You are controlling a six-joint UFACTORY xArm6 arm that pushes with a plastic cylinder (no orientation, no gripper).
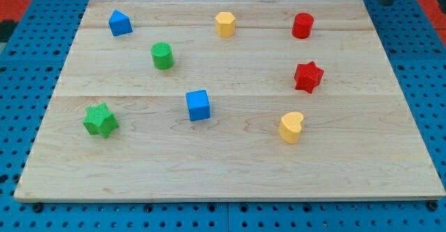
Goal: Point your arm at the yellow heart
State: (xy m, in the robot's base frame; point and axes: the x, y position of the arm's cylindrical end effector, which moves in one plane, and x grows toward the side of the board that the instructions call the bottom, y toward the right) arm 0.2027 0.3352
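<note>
The yellow heart (291,127) lies on the wooden board (223,169) at the lower right of centre. My rod shows only at the view's top right corner, with my tip (385,2) just off the board's far right corner. It is far from the yellow heart, up and to the right of it, and touches no block. The nearest block to the tip is the red cylinder (302,25).
Other blocks on the board: a red star (308,76), a yellow hexagon (225,24), a blue cube (198,105), a green cylinder (162,56), a blue house-shaped block (120,23) and a green star (100,120). A blue pegboard (21,65) surrounds the board.
</note>
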